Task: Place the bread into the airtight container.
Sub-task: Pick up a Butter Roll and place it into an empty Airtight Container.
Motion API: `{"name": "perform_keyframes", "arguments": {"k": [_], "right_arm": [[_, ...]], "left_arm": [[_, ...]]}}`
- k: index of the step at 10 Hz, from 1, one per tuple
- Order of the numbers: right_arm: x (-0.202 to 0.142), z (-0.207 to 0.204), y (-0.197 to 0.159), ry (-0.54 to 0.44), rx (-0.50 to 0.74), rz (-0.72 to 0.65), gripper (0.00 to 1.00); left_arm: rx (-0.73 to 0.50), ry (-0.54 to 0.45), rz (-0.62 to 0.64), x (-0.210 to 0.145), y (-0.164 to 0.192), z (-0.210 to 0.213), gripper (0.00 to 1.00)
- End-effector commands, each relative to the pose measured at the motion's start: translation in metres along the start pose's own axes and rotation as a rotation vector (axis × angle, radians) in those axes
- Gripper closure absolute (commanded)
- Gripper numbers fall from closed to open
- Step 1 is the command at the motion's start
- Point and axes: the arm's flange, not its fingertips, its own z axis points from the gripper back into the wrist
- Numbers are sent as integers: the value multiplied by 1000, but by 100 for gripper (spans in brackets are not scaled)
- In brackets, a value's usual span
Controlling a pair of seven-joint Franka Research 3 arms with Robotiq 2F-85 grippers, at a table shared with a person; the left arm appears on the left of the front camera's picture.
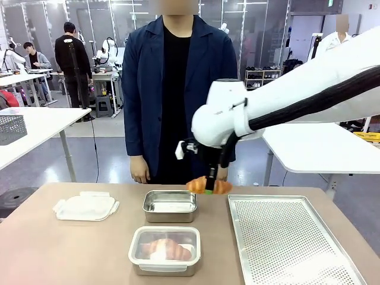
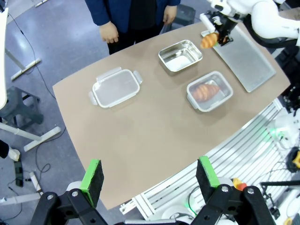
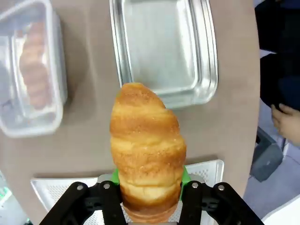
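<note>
While the right pincer [image 3: 150,177] clamps bread [image 3: 147,136], the container [image 3: 164,47] sits empty.

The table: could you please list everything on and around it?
table: one, brown.
open container: one, steel, empty, table centre.
lidded container: one, steel, clear lid, near centre.
loose lid: one, whitish, table left.
perforated tray: one, silver, table right.
held croissant: one, golden, above table beside open container.
boxed croissant: one, golden, inside lidded container.
person: one, blue jacket, far side.
left claw: one, green pads, open, above table.
right claw: one, shut on held croissant.
</note>
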Motion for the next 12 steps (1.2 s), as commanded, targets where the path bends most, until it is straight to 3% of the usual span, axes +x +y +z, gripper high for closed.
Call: {"name": "perform_keyframes", "arguments": {"k": [1, 4, 9, 10, 11, 12], "right_arm": [[42, -11, -15, 51, -8, -23, 55], [91, -38, -16, 55, 35, 19, 55], [116, -70, -24, 66, 52, 24, 55], [115, -71, -25, 52, 50, 36, 38], [114, -72, -27, 47, 51, 44, 8], [114, -72, -26, 52, 53, 48, 0]], "left_arm": [[-6, 4, -12, 0, 0, 2, 0], [-6, 4, -12, 0, 0, 2, 0], [-6, 4, -12, 0, 0, 2, 0], [-6, 4, -12, 0, 0, 2, 0], [-6, 4, -12, 0, 0, 2, 0], [-6, 4, -12, 0, 0, 2, 0]]}}
